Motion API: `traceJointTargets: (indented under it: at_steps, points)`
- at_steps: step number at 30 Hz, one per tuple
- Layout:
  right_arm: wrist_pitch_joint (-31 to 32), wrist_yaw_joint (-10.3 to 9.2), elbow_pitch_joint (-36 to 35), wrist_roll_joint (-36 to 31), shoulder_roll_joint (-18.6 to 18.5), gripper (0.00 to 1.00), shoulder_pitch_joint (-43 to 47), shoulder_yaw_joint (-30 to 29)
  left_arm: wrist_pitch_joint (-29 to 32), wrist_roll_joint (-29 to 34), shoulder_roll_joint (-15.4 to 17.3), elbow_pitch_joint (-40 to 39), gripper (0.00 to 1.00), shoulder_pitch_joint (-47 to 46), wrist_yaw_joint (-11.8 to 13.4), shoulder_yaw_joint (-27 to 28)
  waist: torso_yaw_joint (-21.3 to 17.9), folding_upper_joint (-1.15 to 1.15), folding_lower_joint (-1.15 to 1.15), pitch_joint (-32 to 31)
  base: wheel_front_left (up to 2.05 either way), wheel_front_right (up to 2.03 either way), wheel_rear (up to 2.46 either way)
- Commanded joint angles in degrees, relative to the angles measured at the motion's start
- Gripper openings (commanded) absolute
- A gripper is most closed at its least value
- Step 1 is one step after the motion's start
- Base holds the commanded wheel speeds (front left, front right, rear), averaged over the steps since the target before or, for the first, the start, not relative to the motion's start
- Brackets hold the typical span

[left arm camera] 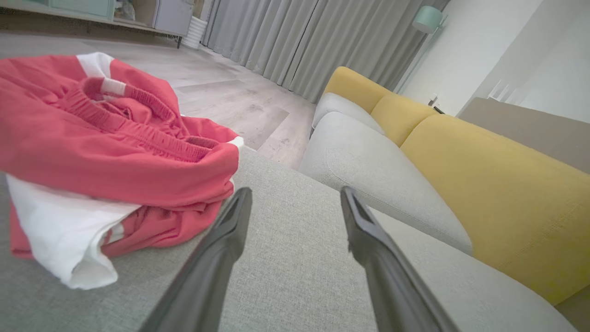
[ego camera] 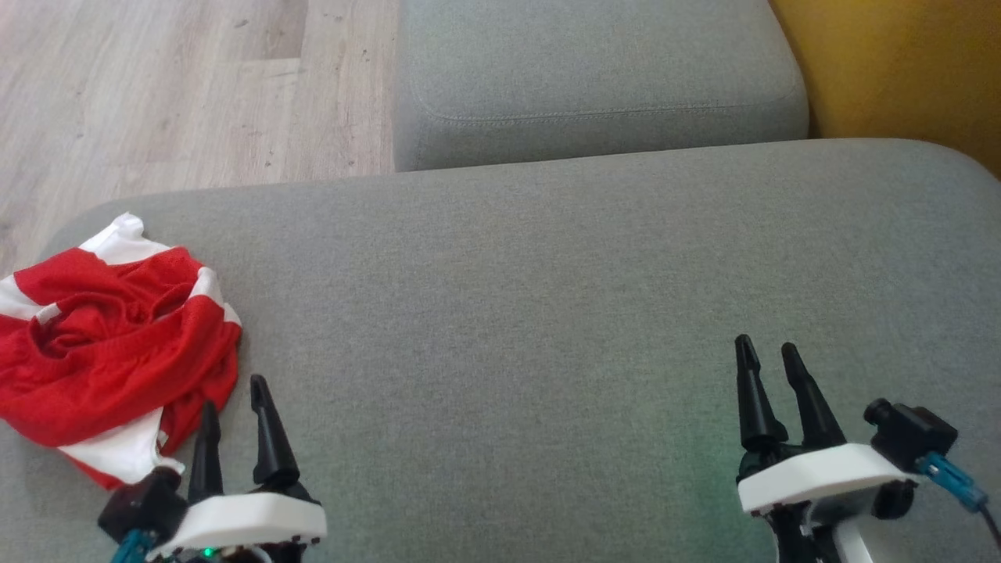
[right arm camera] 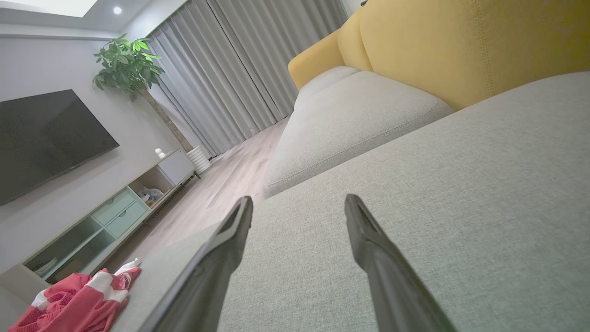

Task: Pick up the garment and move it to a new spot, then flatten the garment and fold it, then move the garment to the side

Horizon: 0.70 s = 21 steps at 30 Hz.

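The crumpled red-and-white fabric garment (ego camera: 109,344) lies just left of the spread, empty left pincer (ego camera: 234,393). The right pincer (ego camera: 765,344), also spread, hovers over the grey fabric sofa seat (ego camera: 508,313).

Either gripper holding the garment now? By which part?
Nothing is held. The left gripper is open beside the crumpled garment, nothing between its jaws; the right gripper is open over the sofa cushion.

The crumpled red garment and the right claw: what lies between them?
In the head view, bare grey fabric sofa cushion, plus the left gripper close beside the red, white-striped garment.
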Motion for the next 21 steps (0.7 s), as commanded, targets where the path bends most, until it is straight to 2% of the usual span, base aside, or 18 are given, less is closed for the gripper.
traceJointTargets:
  at_steps: [1, 21]
  points:
    - [-1.02, -0.03, -2.17, -1.62, -0.47, 1.0, -1.58, 1.37, -0.95, 1.76, 0.55, -2.06, 1.0, -1.68, 0.32, 0.81, -0.01, 0.0, 0.0, 0.05, 0.0, 0.0, 0.0]
    - [-4.39, -0.04, -1.58, -14.74, -0.56, 1.0, -2.49, 3.9, -4.31, 14.27, 0.62, -0.99, 1.0, -2.05, -0.34, -2.85, -0.11, 0.0, 0.0, 0.52, 0.0, 0.0, 0.0]
